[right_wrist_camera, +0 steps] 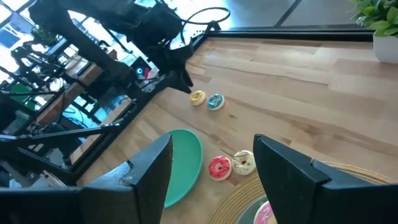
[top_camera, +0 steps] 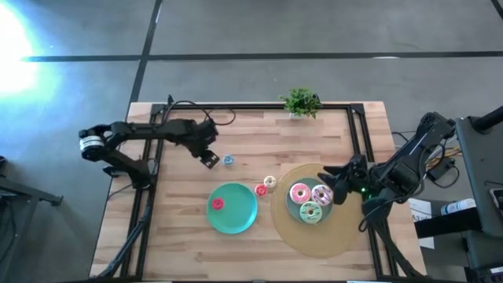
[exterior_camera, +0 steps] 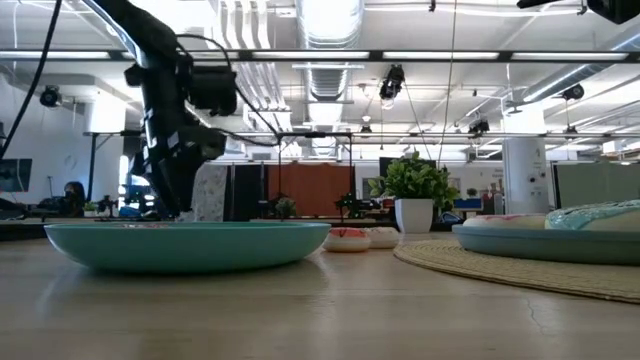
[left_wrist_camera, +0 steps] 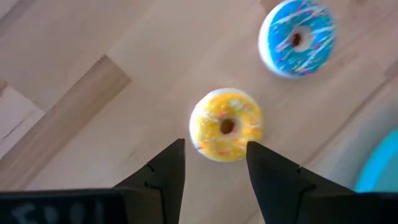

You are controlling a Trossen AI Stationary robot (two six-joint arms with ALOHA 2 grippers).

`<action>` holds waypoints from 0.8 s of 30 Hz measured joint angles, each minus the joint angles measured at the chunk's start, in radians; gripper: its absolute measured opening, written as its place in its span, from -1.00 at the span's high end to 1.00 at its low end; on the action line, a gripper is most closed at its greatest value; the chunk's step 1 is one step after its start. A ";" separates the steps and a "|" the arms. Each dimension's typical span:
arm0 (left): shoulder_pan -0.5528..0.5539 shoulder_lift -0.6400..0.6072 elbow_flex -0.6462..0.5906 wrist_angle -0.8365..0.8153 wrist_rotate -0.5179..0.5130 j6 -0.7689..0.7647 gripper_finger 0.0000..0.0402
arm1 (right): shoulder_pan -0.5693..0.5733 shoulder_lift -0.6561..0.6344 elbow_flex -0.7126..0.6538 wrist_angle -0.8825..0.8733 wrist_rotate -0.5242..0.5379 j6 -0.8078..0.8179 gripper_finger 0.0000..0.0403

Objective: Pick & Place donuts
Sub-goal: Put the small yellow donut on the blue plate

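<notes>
My left gripper [top_camera: 209,159] is open, fingers pointing down over a tiny yellow donut [left_wrist_camera: 225,124] that lies flat on the table just beyond its fingertips [left_wrist_camera: 214,155]. A tiny blue donut [top_camera: 228,160] lies beside it. Both also show in the right wrist view, the yellow donut [right_wrist_camera: 197,98] and the blue donut [right_wrist_camera: 216,101]. A tiny red donut [top_camera: 217,203] lies on the left teal plate [top_camera: 244,216]. Another red donut [top_camera: 260,189] and a cream one [top_camera: 269,182] lie on the table. Pink [top_camera: 299,192], white-purple [top_camera: 321,195] and green [top_camera: 310,211] donuts lie on the right plate. My right gripper [top_camera: 336,183] is open and empty beside them.
The right plate sits on a round woven mat [top_camera: 330,236]. A small potted plant [top_camera: 300,102] stands at the table's far edge. Black frame rails [top_camera: 361,141] run along the left, far and right sides. Bare wood lies near the front edge.
</notes>
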State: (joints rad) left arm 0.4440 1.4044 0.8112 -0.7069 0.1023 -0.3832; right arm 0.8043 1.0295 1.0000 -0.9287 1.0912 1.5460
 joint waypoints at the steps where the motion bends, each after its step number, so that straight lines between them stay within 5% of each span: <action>1: 0.010 0.000 -0.012 0.002 0.006 0.010 0.28 | 0.000 0.002 0.000 0.000 0.000 0.000 -0.07; 15: 0.030 0.019 -0.144 0.256 0.073 -0.004 0.31 | 0.000 0.009 -0.002 -0.011 0.000 0.031 -0.07; 24: 0.030 0.031 -0.163 0.278 0.050 0.006 0.91 | 0.000 0.008 -0.003 -0.010 0.000 0.037 -0.07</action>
State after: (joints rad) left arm 0.4740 1.4351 0.6477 -0.4294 0.1521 -0.3770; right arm 0.8043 1.0378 0.9974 -0.9390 1.0912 1.5833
